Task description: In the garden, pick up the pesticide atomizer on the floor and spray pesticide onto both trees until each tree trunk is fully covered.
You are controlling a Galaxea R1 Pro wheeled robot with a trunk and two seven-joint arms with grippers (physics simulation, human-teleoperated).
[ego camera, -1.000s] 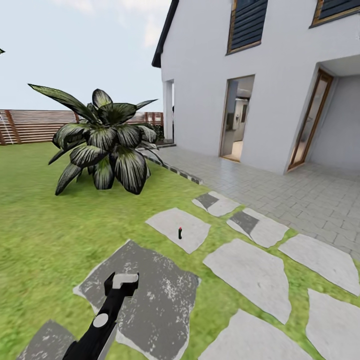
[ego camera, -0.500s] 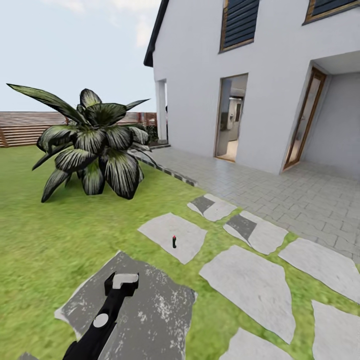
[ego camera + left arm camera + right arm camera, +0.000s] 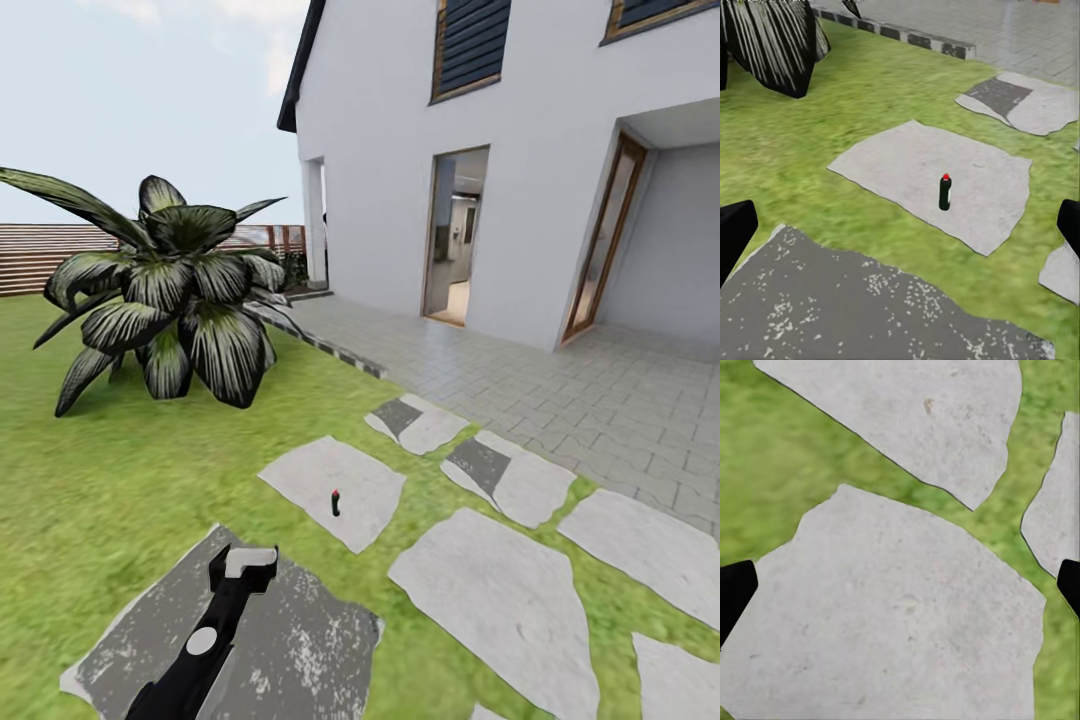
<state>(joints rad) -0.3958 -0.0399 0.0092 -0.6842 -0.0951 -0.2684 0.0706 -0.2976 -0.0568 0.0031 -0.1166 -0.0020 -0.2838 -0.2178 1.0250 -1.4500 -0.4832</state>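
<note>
In the head view there is a green lawn (image 3: 120, 470) with flat stepping stones (image 3: 495, 590) that lead to a paved grey terrace (image 3: 560, 390) in front of a white house (image 3: 480, 170). A big plant with broad striped leaves (image 3: 165, 300) grows on the grass, and behind it runs a brown slat fence (image 3: 50, 255). The pesticide atomizer (image 3: 335, 502) stands upright on a light stone (image 3: 335, 490), dark with a red dot on top. The left arm reaches forward and low over a dark stone (image 3: 270, 640), and the left gripper (image 3: 243, 564) has its two fingers apart and holds nothing. It is still well short of the atomizer and not touching it.

In the left wrist view the pesticide atomizer (image 3: 944, 192) stands upright in the middle of the light stone (image 3: 907, 172), with grass around the stone. The two dark fingertips (image 3: 735, 236) are at the edges, wide apart and empty.

In the right wrist view light stones (image 3: 892, 615) lie with strips of grass (image 3: 787, 472) between them. The right gripper's dark fingertips (image 3: 735, 589) stand far apart at the edges, with nothing between them.
</note>
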